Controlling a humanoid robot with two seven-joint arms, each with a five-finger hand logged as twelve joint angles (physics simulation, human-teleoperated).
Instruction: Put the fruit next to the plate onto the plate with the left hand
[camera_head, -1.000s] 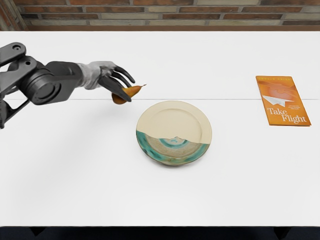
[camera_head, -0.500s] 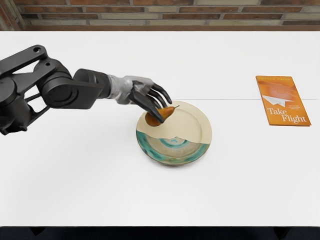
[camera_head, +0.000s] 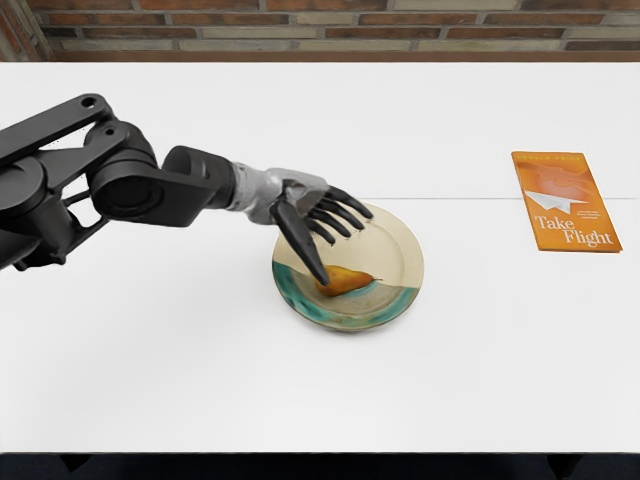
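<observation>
At frame centre, the small orange-brown pear (camera_head: 347, 282) lay on the round cream-and-teal ceramic plate (camera_head: 400, 245). The dark 5-fingered left hand (camera_head: 312, 215) hovered over it, fingers spread, holding nothing. Placing looked done, and the next move would be lifting clear without nudging the fruit.

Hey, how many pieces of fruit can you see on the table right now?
1. A pear lies on the near part of the plate, by the left hand with its spread fingers. The hand covers part of the plate, so more could be hidden.
</observation>
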